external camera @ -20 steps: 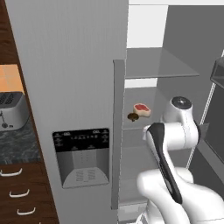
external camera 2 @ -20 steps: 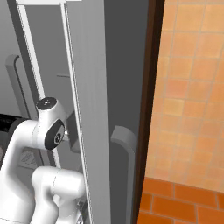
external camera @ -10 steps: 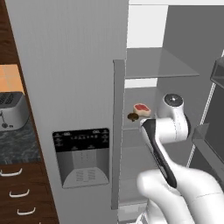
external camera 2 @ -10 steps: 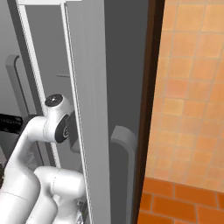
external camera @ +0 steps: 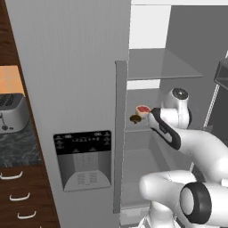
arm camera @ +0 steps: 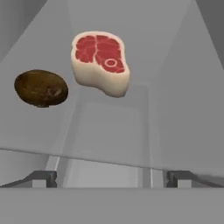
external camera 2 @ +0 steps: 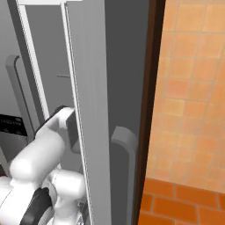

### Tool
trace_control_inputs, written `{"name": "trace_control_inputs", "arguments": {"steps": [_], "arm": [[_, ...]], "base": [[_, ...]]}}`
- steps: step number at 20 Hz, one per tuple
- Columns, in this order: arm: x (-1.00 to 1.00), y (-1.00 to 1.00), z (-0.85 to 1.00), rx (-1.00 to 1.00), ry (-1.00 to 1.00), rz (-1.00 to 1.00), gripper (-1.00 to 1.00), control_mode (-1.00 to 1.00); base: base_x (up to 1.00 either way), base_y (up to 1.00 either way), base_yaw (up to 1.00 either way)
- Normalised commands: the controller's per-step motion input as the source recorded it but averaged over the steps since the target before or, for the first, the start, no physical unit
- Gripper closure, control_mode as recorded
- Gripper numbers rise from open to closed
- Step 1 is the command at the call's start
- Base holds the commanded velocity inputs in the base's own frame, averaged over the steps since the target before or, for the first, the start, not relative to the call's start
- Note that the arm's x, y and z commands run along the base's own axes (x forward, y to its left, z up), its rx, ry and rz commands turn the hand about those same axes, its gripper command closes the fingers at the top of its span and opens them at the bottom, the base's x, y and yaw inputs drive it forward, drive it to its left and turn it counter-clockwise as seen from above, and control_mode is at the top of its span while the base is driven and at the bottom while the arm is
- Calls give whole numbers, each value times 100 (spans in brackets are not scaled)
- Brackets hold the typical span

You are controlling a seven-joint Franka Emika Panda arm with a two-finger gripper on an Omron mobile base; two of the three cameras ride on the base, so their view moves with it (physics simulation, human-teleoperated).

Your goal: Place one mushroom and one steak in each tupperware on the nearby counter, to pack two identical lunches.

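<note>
Glass fridge shelf (arm camera: 109,131): one steak (arm camera: 99,61), one mushroom (arm camera: 41,88); tool (arm camera: 111,178) spread wide, empty.

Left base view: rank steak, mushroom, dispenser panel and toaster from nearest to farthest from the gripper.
1. steak, on the fridge shelf just ahead of the gripper
2. mushroom, beside the steak, to its left
3. dispenser panel, on the closed door
4. toaster, far left on the counter

inside the open fridge, a clear glass shelf (arm camera: 109,131) carries a red steak (arm camera: 100,61) with a pale fat rim and a dark brown mushroom (arm camera: 41,88) just beside it, apart. off to the side, a speckled dark counter (external camera: 18,149) carries a silver toaster (external camera: 12,112).
</note>
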Motion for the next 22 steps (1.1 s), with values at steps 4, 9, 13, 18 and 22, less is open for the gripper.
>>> {"name": "trace_control_inputs", "arguments": {"steps": [4,9,13,18,22], "arm": [[85,-37,0,0,2,21,-100,-100],[61,-1,0,0,6,10,-100,-100],[42,3,-7,0,0,4,-100,-100],[49,8,-36,0,0,4,-100,-100],[39,0,-2,0,-5,0,-100,-100]], "base": [[0,0,0],[0,0,0],[0,0,0],[0,0,0],[0,0,0]]}}
